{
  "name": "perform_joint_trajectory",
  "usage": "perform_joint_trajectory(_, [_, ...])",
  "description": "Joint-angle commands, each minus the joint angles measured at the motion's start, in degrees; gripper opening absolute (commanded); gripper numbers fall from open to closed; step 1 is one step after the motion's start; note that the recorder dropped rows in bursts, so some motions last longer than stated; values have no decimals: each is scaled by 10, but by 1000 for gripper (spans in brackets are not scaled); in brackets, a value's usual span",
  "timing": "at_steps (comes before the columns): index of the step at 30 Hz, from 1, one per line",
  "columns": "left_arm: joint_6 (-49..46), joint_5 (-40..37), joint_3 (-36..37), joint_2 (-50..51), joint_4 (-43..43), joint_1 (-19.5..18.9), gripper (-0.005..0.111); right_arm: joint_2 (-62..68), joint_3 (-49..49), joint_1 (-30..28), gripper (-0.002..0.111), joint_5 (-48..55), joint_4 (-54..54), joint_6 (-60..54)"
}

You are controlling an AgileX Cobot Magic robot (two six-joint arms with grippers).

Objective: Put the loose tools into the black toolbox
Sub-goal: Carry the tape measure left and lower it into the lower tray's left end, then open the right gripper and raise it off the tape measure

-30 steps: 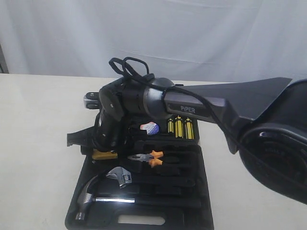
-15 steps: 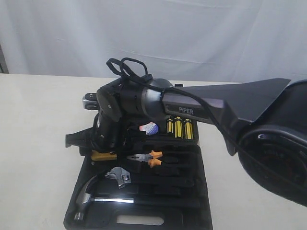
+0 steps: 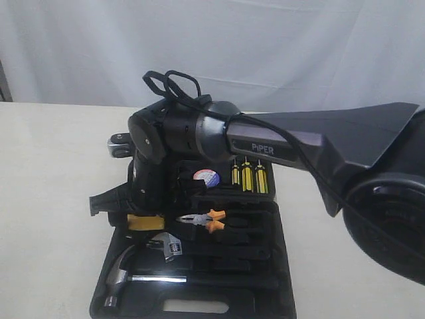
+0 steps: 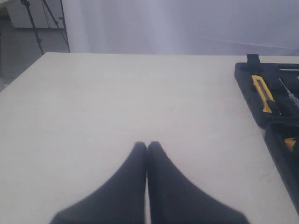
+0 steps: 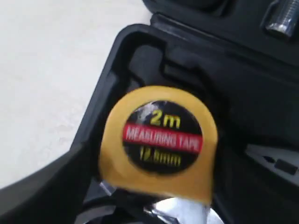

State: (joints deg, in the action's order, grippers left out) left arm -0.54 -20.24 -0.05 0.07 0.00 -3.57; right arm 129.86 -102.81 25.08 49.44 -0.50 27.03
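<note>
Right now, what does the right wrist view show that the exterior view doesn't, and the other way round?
Only the right wrist view: the printed 2m label on the yellow tape measure, lying by a corner of the black toolbox. Only the exterior view: the orange handles of the pliers, three screwdrivers, the tape roll, the whole hammer and the right arm reaching over the case. Both: the tape measure and the toolbox.
</note>
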Motion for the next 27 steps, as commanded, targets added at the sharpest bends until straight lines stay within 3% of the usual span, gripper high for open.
perform_joint_trajectory(1, [1,6,1,-1,0,3,0,5,3,1,83,5,5,-17])
perform_joint_trajectory(15, [1,6,1,-1,0,3,0,-43,3,1,84,-5,-18,-38])
perform_joint_trajectory(17, [1,6,1,-1,0,3,0,-64,3,1,79,-2,-33,-38])
perform_joint_trajectory(20, [1,6,1,-1,0,3,0,-87,3,1,53,4,-41,-37])
perform_joint_trajectory(23, [1,6,1,-1,0,3,0,-90,3,1,4,-7,-41,-41])
perform_joint_trajectory(27, [1,6,1,-1,0,3,0,-57,3,1,2,-29,-37,-39])
